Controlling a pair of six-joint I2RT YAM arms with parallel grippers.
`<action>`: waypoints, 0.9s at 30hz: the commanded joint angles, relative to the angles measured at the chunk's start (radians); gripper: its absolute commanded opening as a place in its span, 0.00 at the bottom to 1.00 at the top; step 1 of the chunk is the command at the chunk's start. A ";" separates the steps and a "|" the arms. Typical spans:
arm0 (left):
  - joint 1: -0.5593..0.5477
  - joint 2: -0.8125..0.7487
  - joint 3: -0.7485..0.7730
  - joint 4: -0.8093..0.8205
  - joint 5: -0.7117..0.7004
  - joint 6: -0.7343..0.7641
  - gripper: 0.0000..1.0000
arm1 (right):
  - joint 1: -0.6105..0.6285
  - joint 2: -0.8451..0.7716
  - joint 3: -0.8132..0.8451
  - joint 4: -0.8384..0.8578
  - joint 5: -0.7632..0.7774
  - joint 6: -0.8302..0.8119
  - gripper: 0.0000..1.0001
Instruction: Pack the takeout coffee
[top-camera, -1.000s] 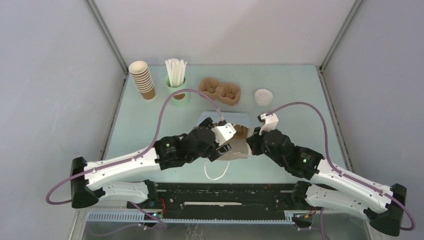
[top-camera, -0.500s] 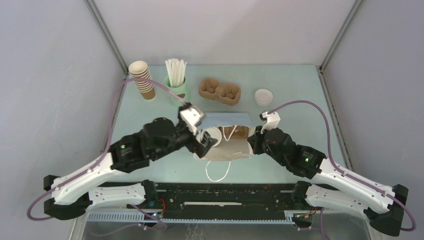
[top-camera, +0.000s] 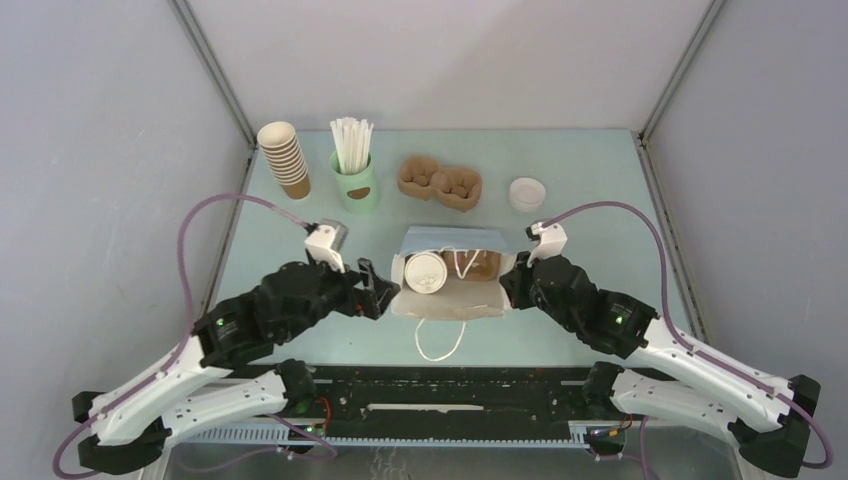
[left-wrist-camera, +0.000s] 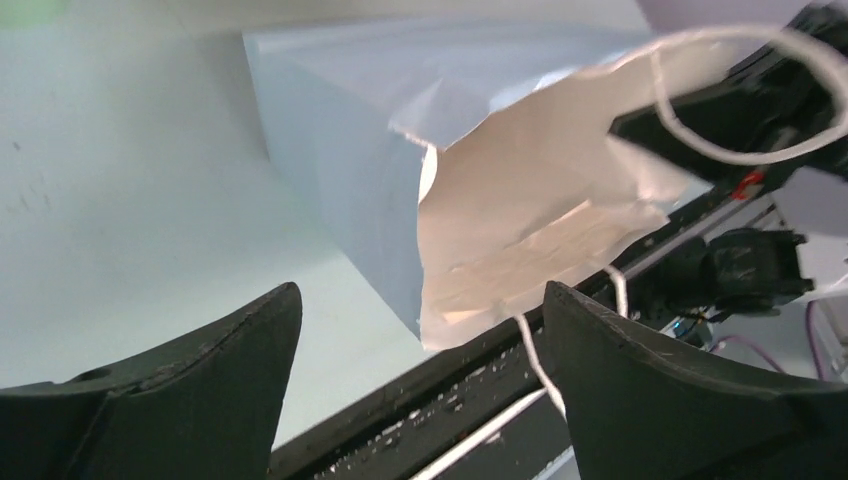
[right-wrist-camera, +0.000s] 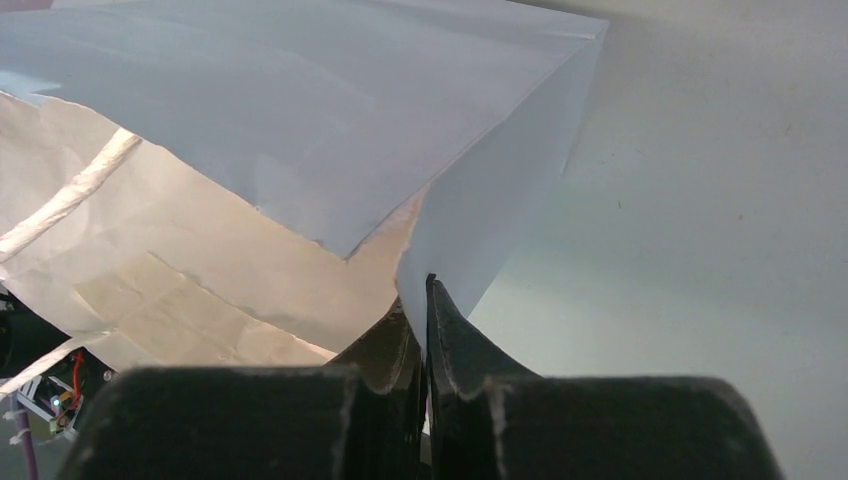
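The left gripper (left-wrist-camera: 420, 295) is spread wide, holding nothing (a gap before the bag (top-camera: 452, 240)). The right gripper (right-wrist-camera: 421, 300) pinches the bag's right edge, mid-frame.

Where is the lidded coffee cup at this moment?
In the top view, the takeout coffee sits inside the open paper bag at table centre, toward the bag's left side, with the left gripper just outside to its left.

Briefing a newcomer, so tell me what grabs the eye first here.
The open paper bag at mid-table, with the white-lidded takeout coffee sitting inside. The right gripper has its jaws shut on the bag's right edge; the left gripper hangs open beside its left side.
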 joint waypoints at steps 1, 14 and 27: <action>0.004 0.044 -0.058 0.012 0.041 -0.103 0.92 | -0.008 -0.033 0.043 -0.002 0.000 0.022 0.11; -0.001 0.173 -0.052 0.016 -0.017 -0.115 0.56 | -0.028 -0.043 0.043 -0.003 -0.029 0.041 0.08; -0.010 0.181 -0.102 0.028 -0.040 -0.158 0.53 | -0.029 -0.047 0.041 -0.004 -0.013 0.061 0.03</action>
